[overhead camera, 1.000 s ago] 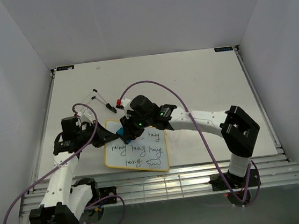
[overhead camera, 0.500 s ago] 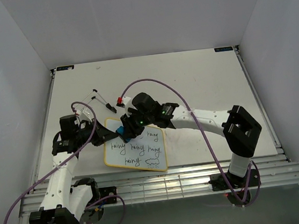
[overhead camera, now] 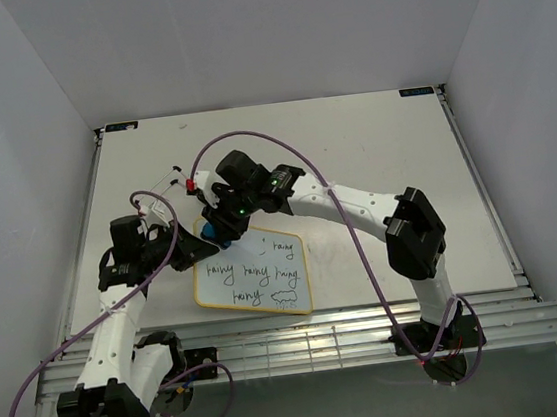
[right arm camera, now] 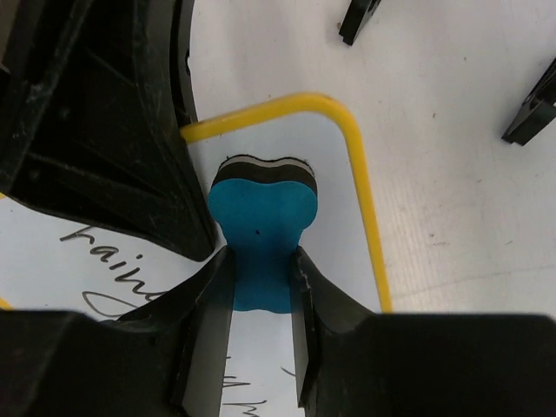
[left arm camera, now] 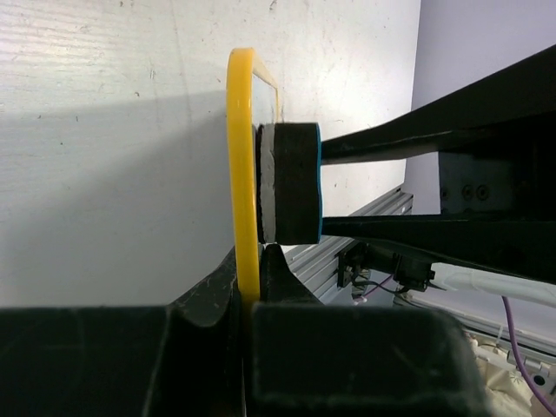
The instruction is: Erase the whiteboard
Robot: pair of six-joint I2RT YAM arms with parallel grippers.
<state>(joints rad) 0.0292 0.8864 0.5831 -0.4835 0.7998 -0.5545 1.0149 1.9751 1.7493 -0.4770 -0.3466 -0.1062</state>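
Status at this frame:

- The small rectangular whiteboard with rounded corners and a thin yellow rim [overhead camera: 254, 257] was held tilted above the white desk [overhead camera: 382, 146], near-left of centre.
- Your left tool [left arm camera: 254, 291] was closed on the whiteboard's yellow rim at its left edge. The left wrist view showed the rim pinched between the fingers, so the board was anchored.
- Your right tool [right arm camera: 261, 269] was gripping the blue-topped eraser with black felt [right arm camera: 261, 217] by its narrow waist. The felt was down on the board face, right in the far-left rounded corner and just beside the left tool.
- Black handwritten words [overhead camera: 256, 271] covered the middle and near rows and the far right of the board. I couldn't tell what was under the eraser.

My read is that you were in the wiping step, early on, with most of the text left to clear.

The next move calls for:
- Holding the rim clamp so the board doesn't skate.
- Keeping the felt flat and pressed, then sweeping right along the far row and stepping nearer row by row.
- Watching clearance, because the eraser was close to the left tool's fingers.
- Not overshooting the far corner, because a thin wire stand with black ends lay on the desk just beyond it.
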